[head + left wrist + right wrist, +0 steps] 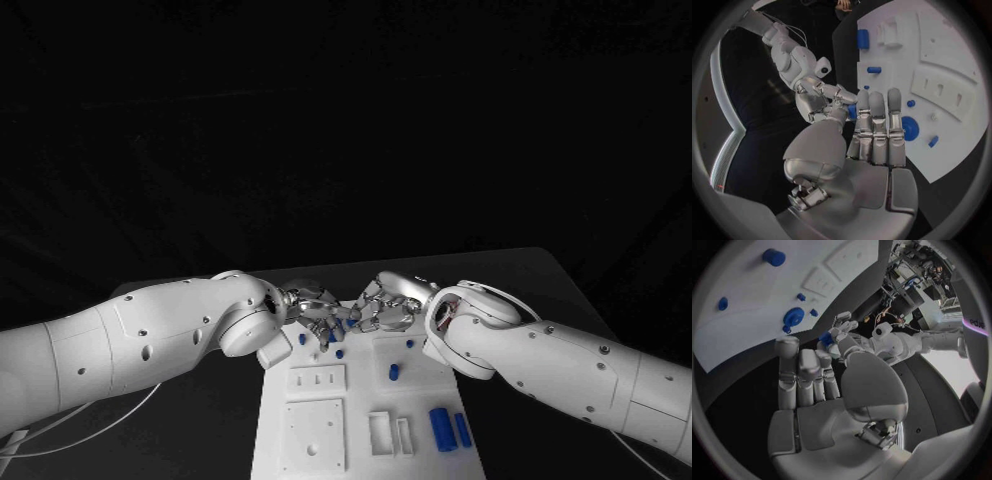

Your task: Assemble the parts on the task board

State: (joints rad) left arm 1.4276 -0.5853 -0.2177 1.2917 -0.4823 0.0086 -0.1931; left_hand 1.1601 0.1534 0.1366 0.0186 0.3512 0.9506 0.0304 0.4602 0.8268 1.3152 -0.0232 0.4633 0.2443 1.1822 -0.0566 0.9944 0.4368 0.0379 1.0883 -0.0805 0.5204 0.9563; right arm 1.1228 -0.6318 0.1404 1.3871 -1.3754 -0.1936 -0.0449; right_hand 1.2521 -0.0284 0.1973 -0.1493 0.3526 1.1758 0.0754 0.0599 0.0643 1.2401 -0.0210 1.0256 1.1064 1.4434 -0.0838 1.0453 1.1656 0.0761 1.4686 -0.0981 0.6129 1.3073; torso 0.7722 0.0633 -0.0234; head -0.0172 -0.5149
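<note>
My left hand (310,305) is over the far end of the white flat task board (310,440), on the board's left side; its fingers (874,131) are stretched out straight and lie side by side, with the thumb close by them; a small blue part (852,112) sits close to their tips, but my right hand holds it; that part hangs just above the board's far edge; my right hand (384,306) is over the same far end, on the board's right side, close to my left hand; its fingers (804,375) are long and straight, its thumb stands away from them, and it holds the small blue part; a round blue disc (794,316) lies on the board near the far end; two blue rods (440,428) lie side by side on the board's near right part.
</note>
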